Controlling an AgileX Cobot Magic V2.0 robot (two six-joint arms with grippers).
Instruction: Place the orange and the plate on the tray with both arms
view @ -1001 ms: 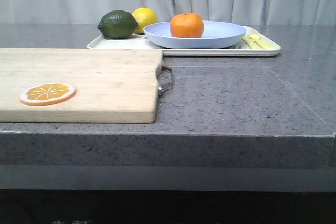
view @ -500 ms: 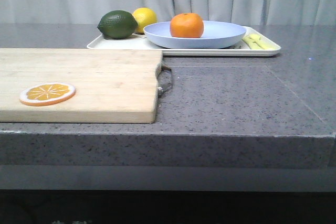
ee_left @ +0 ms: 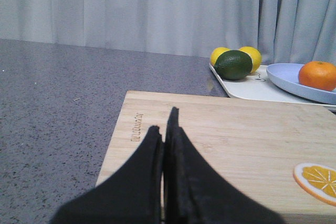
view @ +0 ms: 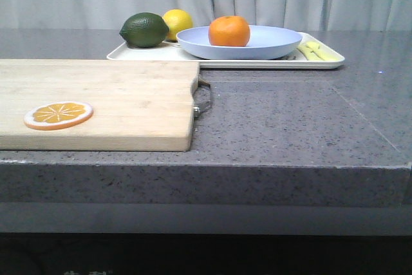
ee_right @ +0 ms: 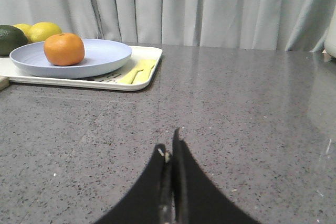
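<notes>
The orange (view: 229, 31) sits in the pale lavender-blue plate (view: 270, 44), which rests on the cream tray (view: 315, 63) at the back of the counter. The orange (ee_left: 317, 75), the plate (ee_left: 286, 77) and the tray (ee_left: 247, 86) also show in the left wrist view, and again in the right wrist view: the orange (ee_right: 64, 49), the plate (ee_right: 100, 55), the tray (ee_right: 147, 64). My left gripper (ee_left: 164, 124) is shut and empty above the wooden cutting board (ee_left: 236, 135). My right gripper (ee_right: 169, 148) is shut and empty above bare counter, well short of the tray. Neither gripper shows in the front view.
A dark green avocado (view: 144, 29) and a yellow lemon (view: 178, 22) lie on the tray's left end, and yellow-green utensils (view: 315, 50) on its right end. The cutting board (view: 96, 101) lies at front left with an orange slice (view: 58, 114) on it.
</notes>
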